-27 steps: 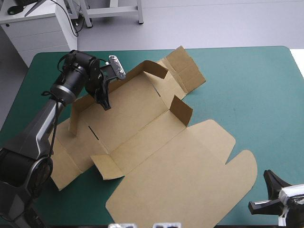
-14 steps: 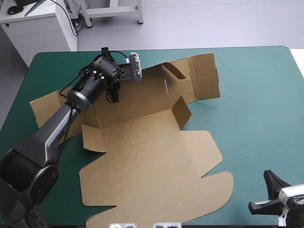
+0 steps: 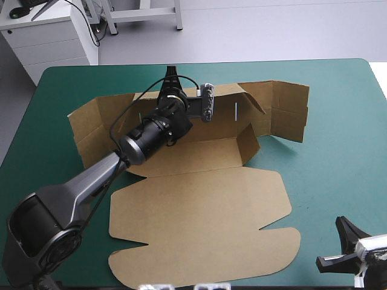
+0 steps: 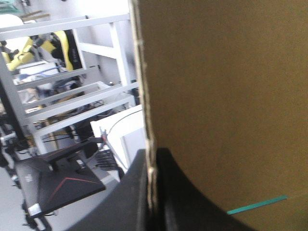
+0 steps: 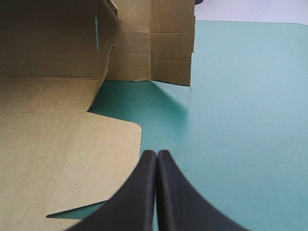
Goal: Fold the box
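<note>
Box [image 3: 199, 223] of brown board lay spread across the middle of the teal-green surface [image 3: 338, 121], its big lid panel flat toward the near edge. Its long far wall stood raised. At the right end a short flap [image 3: 248, 145] stood up too, and beyond it a creased end panel [image 3: 289, 112] tilted up off the cover. At the other end the panels tilted up too, reaching toward the surface's left edge. My left end effector [image 4: 151, 166] was pinching the top edge of the far wall, one black finger on each side of the board, all but pressed together. My right end effector [image 5: 156, 159] was pressed together on nothing, over bare cover by the surface's near right corner. It was near the lid's rounded corner and well apart from the left one.
</note>
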